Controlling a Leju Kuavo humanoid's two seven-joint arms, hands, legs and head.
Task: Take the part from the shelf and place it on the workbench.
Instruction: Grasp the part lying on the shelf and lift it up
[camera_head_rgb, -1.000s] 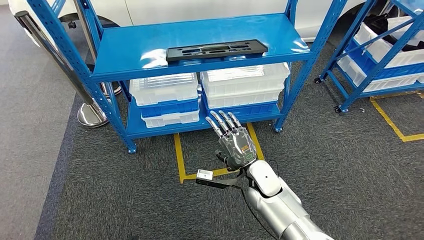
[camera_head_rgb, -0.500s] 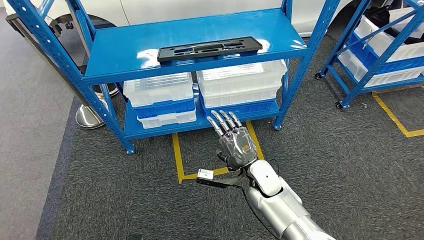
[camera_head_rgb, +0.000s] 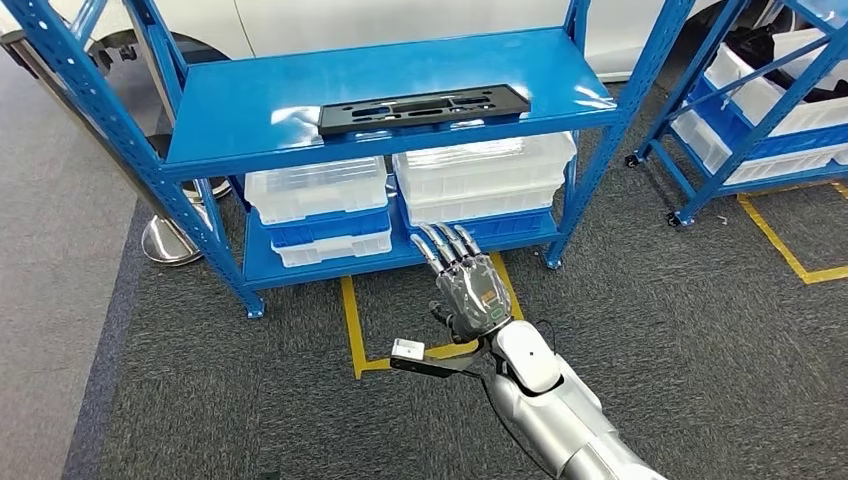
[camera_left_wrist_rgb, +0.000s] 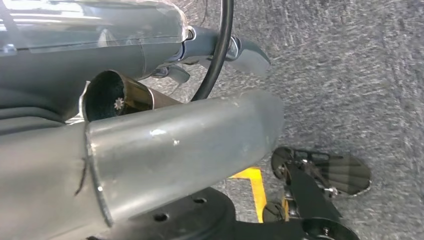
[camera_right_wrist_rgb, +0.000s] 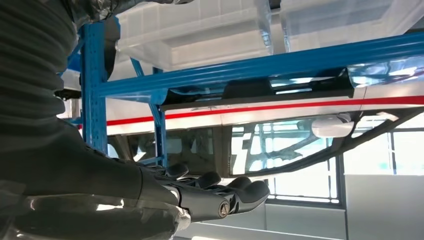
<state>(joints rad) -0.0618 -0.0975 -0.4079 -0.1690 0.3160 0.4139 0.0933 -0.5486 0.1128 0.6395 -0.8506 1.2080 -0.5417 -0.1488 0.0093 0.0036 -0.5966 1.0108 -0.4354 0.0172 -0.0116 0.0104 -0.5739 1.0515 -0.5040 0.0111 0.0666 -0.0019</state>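
The part (camera_head_rgb: 423, 108) is a long flat black plate with cut-outs, lying along the front edge of the blue shelf's (camera_head_rgb: 260, 110) upper board. My right hand (camera_head_rgb: 468, 285) reaches forward over the carpet with straight, spread fingers, holding nothing, below and short of the part. In the right wrist view its dark fingers (camera_right_wrist_rgb: 220, 192) lie extended, and the part (camera_right_wrist_rgb: 280, 85) shows as a dark strip on the blue shelf edge. My left hand (camera_left_wrist_rgb: 200, 140) hangs over the carpet with its thick thumb out straight and nothing in it.
Clear plastic bins (camera_head_rgb: 315, 190) (camera_head_rgb: 485, 175) fill the lower board. A second blue rack (camera_head_rgb: 760, 100) with white bins stands at the right. Yellow floor tape (camera_head_rgb: 352, 320) runs under my hand. A chrome post base (camera_head_rgb: 165, 240) sits left of the shelf, and a white car (camera_head_rgb: 400, 20) behind.
The whole picture has shifted a little, so the camera has moved; the shelf sits slightly lower and further left. My right hand keeps the same spread pose.
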